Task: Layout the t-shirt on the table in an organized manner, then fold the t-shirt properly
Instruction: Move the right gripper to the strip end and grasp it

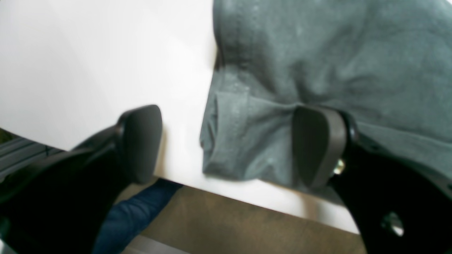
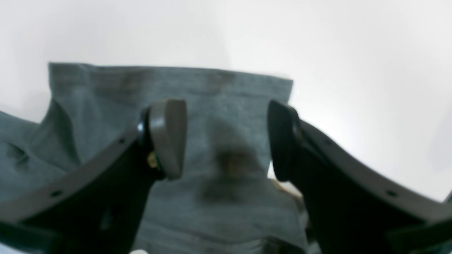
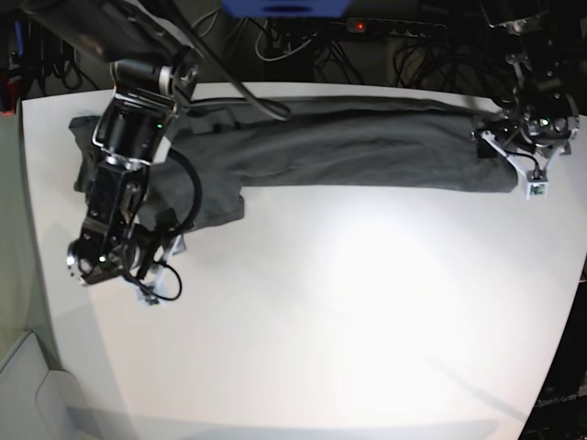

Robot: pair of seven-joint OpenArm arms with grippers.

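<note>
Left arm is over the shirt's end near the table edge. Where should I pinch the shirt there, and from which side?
Take the t-shirt at its rumpled corner fold, coming straight down from above. The left gripper is open and already straddles that corner, which stands proud of the table.

no readable text or labels, no brand or number legible on the t-shirt (image 3: 367, 147), table (image 3: 348, 312), or grippers, faint lettering at base view's lower right corner too small to read
</note>
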